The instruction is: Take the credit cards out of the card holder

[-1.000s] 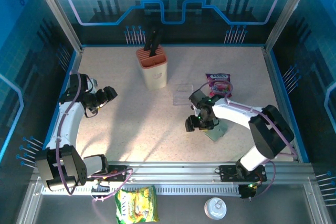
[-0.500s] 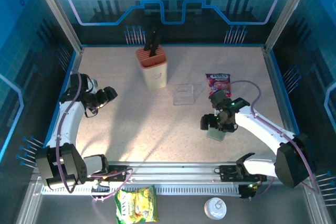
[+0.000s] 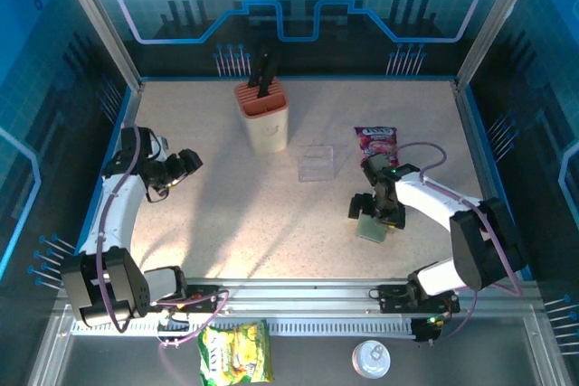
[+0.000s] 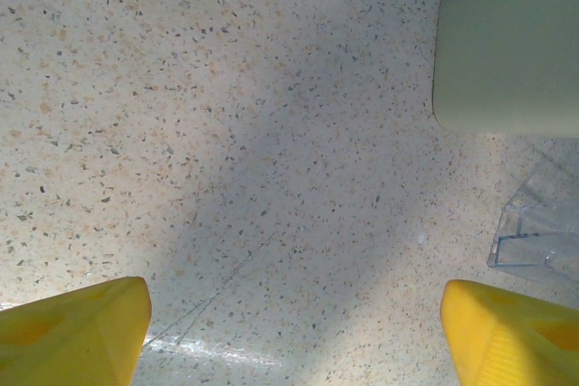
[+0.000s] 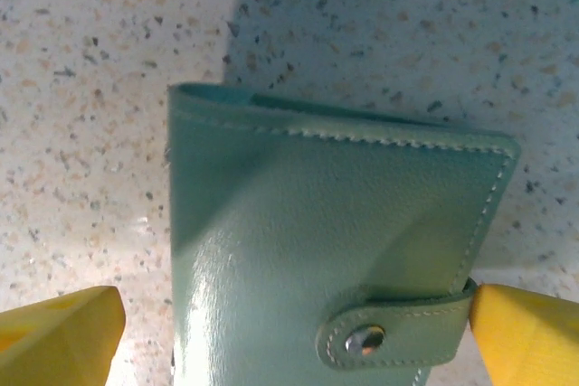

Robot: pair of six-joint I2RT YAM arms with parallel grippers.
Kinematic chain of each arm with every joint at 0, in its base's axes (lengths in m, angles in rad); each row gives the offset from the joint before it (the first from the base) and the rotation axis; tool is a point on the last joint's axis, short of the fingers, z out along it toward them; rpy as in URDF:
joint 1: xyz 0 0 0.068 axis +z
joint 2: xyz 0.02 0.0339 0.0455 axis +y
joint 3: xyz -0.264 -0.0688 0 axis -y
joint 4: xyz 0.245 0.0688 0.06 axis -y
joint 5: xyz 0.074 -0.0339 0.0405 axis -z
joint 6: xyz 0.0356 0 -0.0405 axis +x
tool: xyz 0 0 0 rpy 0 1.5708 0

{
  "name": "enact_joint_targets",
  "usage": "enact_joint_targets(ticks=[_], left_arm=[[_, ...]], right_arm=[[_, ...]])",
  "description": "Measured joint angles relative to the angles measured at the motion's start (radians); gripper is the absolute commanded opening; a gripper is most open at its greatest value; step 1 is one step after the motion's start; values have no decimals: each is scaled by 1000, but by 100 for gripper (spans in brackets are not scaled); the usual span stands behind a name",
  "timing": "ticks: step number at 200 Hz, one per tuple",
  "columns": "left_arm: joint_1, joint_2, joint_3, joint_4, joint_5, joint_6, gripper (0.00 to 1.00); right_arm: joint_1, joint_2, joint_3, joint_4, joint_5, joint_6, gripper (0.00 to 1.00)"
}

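Note:
The card holder (image 3: 371,229) is a grey-green folding wallet lying flat on the table's right side. It is folded shut, with its strap snapped down (image 5: 362,339). The credit cards are hidden. My right gripper (image 3: 374,211) hovers just above the holder and is open. In the right wrist view its yellow fingers straddle the card holder (image 5: 317,232): the left fingertip (image 5: 59,327) stands apart from the edge, the right one (image 5: 525,332) is close to the strap's end. My left gripper (image 3: 186,164) is open over bare table at the far left, nothing between its fingers (image 4: 72,327).
A cream and orange knife block (image 3: 263,119) stands at the back, a clear plastic stand (image 3: 317,162) in front of it. A purple snack packet (image 3: 377,143) lies behind the holder. A yellow packet (image 3: 235,353) and a white lid (image 3: 370,359) lie beyond the front rail.
My right gripper has shifted right from beside the card holder to above it, and its jaws have spread wider. The left arm has stayed still.

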Motion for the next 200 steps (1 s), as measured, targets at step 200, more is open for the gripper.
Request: enact_joint_targets(ticks=[200], left_arm=[[0, 0, 0, 0, 0, 0, 84]], right_arm=[[-3, 5, -32, 38, 36, 68, 88]])
